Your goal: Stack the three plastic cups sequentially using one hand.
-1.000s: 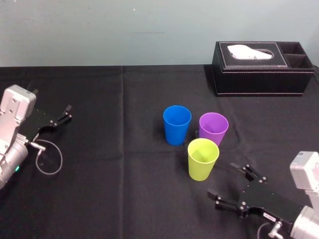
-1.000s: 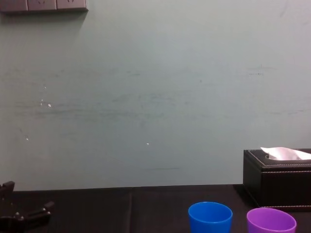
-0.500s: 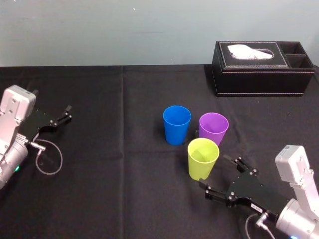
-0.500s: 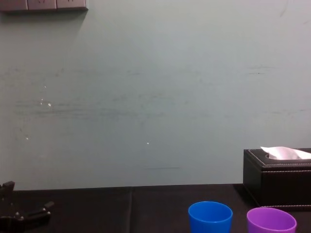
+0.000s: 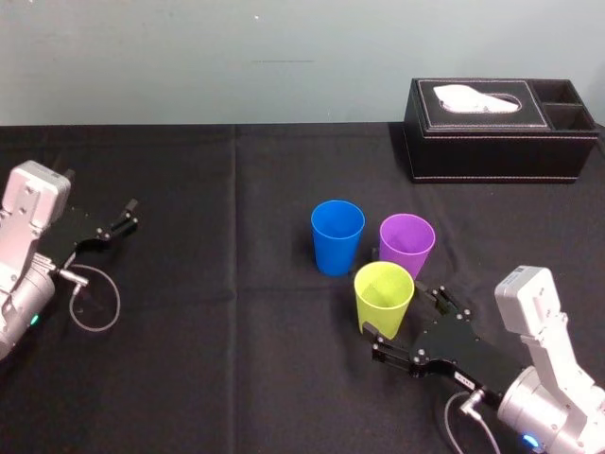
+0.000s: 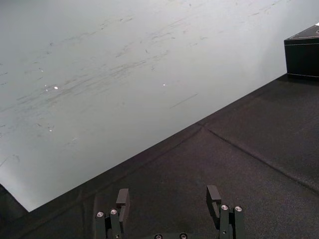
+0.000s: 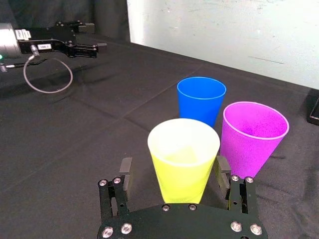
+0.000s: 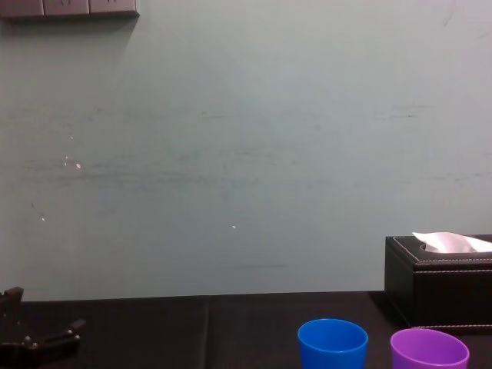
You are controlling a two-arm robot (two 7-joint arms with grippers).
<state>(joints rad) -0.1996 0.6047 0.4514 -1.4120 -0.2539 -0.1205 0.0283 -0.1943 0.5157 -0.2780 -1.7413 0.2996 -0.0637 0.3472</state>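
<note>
The right gripper [image 5: 404, 310] lies low over the black tablecloth [image 5: 236, 369] with its claw spread, one finger on either side of the yellow-green cup [image 5: 384, 298]. The finger on the purple cup's side sits very close to the wall; whether it touches I cannot tell. This cup stands upright, nearest of the three. Just beyond it stand the blue cup [image 5: 337, 236] on the left and the purple cup [image 5: 406, 244] on the right, both upright and mouth-up. A black tissue box [image 5: 492, 142] sits far right. The left gripper [image 5: 127, 216] rests at the left edge, fingers apart.
</note>
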